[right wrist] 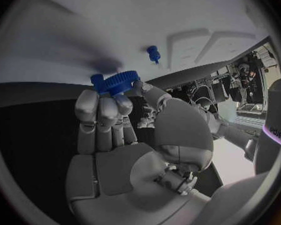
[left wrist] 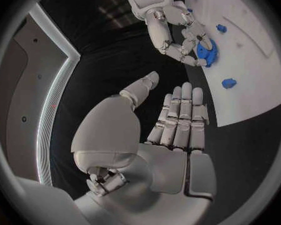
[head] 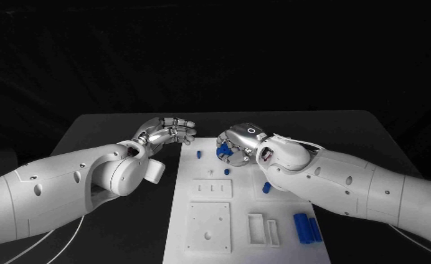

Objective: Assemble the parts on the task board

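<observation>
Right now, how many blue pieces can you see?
6, maybe more hidden by the arm: a gear held in the right hand, one near the board's far edge, one just below the hand, one mid-board, two cylinders at right.

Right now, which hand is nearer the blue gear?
Right. The right hand holds the blue gear in its fingertips above the task board. The left hand is open, beside the board's edge and apart from the gear.
</observation>
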Tool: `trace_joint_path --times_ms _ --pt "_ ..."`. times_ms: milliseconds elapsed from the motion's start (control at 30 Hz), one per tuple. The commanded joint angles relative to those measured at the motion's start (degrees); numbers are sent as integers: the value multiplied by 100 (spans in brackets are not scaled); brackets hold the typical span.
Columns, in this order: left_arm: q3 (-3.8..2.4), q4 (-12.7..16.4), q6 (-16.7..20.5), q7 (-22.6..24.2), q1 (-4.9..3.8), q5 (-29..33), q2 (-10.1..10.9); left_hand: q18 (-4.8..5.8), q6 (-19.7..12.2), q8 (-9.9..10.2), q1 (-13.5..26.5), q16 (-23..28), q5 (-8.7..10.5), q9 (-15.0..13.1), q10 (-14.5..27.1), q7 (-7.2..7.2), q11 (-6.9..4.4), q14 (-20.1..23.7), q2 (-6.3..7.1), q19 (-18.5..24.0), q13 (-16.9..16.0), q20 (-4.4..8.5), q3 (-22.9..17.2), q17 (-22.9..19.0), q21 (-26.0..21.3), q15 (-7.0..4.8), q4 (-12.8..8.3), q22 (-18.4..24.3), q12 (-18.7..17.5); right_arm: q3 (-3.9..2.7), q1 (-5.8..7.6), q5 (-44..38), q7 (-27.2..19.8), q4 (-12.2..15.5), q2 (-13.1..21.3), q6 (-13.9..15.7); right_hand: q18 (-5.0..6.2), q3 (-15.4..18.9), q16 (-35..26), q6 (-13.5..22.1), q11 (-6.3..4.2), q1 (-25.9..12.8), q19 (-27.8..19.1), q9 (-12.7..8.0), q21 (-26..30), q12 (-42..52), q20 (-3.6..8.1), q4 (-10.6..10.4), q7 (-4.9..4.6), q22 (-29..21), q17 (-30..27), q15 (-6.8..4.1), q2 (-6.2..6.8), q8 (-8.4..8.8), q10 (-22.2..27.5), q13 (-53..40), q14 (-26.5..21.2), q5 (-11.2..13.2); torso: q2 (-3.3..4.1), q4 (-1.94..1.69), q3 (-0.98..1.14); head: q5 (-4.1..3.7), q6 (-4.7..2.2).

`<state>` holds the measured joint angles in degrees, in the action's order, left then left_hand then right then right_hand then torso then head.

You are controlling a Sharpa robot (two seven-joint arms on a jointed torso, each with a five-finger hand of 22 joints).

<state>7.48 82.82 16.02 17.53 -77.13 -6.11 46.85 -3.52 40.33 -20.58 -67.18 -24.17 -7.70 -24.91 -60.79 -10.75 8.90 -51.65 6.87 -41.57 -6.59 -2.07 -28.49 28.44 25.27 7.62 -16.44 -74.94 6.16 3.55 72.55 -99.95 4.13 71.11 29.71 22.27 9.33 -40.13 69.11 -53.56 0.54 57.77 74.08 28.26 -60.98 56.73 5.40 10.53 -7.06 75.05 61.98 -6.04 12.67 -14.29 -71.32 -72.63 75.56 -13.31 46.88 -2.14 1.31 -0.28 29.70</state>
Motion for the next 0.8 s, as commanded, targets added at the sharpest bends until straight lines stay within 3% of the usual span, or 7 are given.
trace_joint_path --times_ms 33,433,700,800 --pt "-4 9 -80 36 -9 10 -3 -80 -42 24 42 26 -3 6 14 -145 45 30 35 56 8 4 -36 8 23 20 2 -106 -38 20 -28 113 -33 -14 20 -150 567 54 -23 53 11 -16 -39 -11 33 -40 22 2 -13 22 3 44 36 23 38 8 -18 15 -2 4 8 1 -6" --pt "-4 7 -84 36 -9 10 -7 -81 -46 27 46 28 -3 7 17 -147 48 29 35 57 8 3 -37 10 24 21 4 -106 -43 22 -28 349 -189 -53 22 -35 567 167 -135 111 24 -27 -146 -44 133 -252 16 43 -27 -9 -23 56 48 41 223 159 -76 -18 1 3 5 -1 -9" --pt "-4 3 -92 38 -9 10 -7 -82 -46 27 46 30 -4 7 16 -148 48 29 33 57 8 2 -39 12 25 21 5 -106 -45 27 -31 436 -244 -37 47 -24 567 295 -326 173 20 -40 -240 -66 273 -1015 22 185 -26 -55 -93 50 -7 35 431 970 -122 -112 0 -1 3 -4 1" --pt "-4 -1 -92 39 -9 10 -9 -82 -45 27 46 30 -4 7 16 -148 48 29 32 57 8 2 -39 12 25 21 6 -106 -45 32 -33 461 -259 -22 69 -64 567 293 -347 185 27 -29 -224 -68 283 -1263 38 224 -32 -57 -112 56 -15 29 464 1270 -89 -260 -3 -2 2 -11 0"
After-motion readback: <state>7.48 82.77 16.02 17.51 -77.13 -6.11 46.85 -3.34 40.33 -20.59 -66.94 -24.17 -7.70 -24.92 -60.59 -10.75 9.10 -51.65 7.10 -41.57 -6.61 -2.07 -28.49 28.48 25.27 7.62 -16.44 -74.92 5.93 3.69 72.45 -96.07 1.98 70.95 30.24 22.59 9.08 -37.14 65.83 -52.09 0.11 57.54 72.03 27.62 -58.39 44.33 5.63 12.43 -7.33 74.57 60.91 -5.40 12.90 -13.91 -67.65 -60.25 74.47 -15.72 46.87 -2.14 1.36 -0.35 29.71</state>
